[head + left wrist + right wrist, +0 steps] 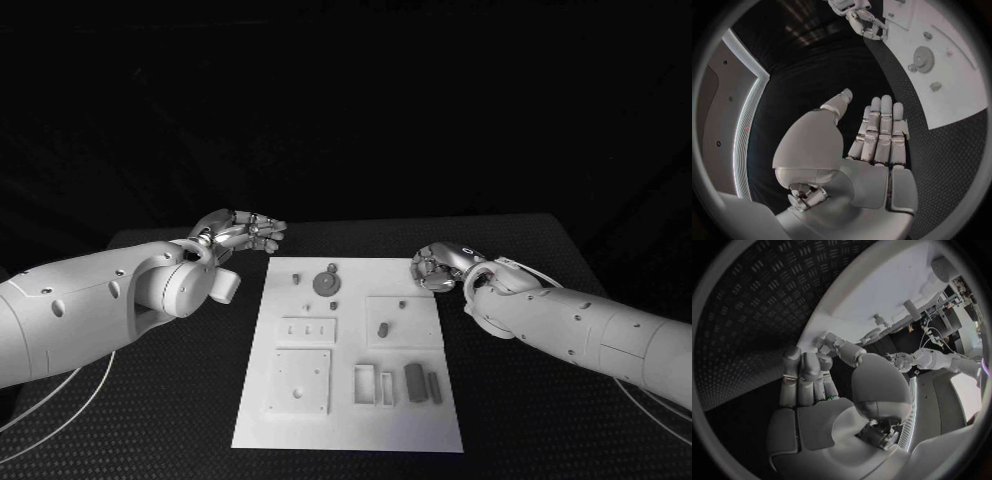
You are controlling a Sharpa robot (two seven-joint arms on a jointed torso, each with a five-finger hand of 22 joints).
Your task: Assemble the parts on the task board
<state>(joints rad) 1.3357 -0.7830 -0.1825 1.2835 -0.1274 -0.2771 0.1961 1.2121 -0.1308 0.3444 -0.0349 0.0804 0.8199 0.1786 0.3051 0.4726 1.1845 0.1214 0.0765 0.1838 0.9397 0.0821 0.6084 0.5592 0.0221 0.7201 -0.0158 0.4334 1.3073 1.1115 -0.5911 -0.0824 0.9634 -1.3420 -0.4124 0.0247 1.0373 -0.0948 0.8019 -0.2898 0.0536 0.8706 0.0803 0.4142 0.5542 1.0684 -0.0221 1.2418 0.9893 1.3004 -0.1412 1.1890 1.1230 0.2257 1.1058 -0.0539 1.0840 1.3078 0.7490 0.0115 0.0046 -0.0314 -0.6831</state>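
Two silver hands are beside the flat white task board [426, 420] at frame centre: left hand [242, 232] upper left, right hand [444, 266] centre right. The right is showing loosely curled fingers, the left nearly straight ones, both holding nothing. Small grey parts, including a round toothed gear [327, 284], are lying on the board's upper half.

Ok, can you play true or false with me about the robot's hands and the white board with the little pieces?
1. The task board lies between the two hands. True.
2. The left hand is holding a piece. False: it holds nothing, and its fingers are straight in the left wrist view.
3. A round gear sits near the board's far end. True.
4. The right hand is beside the board's near edge. False: it is by the far right corner.
5. The table is black. True.
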